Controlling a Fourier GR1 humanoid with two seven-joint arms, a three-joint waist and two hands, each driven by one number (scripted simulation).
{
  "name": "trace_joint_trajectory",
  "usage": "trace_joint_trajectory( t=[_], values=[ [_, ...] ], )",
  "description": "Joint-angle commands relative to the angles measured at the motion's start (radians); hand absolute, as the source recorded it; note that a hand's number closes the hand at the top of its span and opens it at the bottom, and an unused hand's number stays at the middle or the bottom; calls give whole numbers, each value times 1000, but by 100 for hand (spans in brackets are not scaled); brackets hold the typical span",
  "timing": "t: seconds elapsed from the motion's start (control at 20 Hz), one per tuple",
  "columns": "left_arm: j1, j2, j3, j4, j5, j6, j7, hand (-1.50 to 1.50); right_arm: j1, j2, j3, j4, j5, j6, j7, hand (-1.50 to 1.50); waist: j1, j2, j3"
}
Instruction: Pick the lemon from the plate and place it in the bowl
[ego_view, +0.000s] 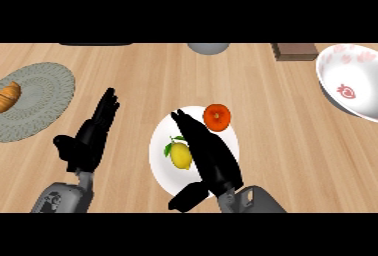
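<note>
A yellow lemon (180, 155) with a small green leaf lies on the left part of a white plate (165, 138) in the middle of the counter. An orange-red fruit (218, 116) rests at the plate's upper right rim. My right hand (210, 157) stretches over the plate with straight fingers, just right of the lemon and beside it; it holds nothing. My left hand (90, 137) rests open on the counter to the left of the plate. A white bowl (351, 80) with red strawberry prints stands at the far right.
A grey woven mat (40, 97) at the left carries a croissant (9, 96). A grey round object (208, 48) and a brown block (295, 51) sit along the counter's back edge. Bare wood lies between plate and bowl.
</note>
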Motion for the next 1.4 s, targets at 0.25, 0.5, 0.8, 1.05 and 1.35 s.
trace_joint_trajectory(
  t=[0.25, 0.5, 0.8, 1.05, 1.35],
  values=[
    [-47, -37, 71, 77, -29, -67, -32, 0, 55, 6, 37, -22, -59, -59, -64, -150, -2, 0, 0],
    [8, -65, 37, -21, -82, -30, 33, 0, 111, 5, 62, 38, -95, -128, -134, -150, -1, 0, 0],
    [-38, -92, 80, 35, -82, -74, 19, 0, 8, 6, 11, 145, -192, -159, -162, -150, 0, 1, 0],
    [44, -128, 40, -18, -124, -70, -12, 0, 7, 6, 76, 201, -193, -258, -199, -150, 3, 1, 0],
    [36, -94, 98, -37, -118, -108, 26, 0, 2, 6, -21, 327, -132, -176, -280, -150, 1, 0, 0]
  ],
)
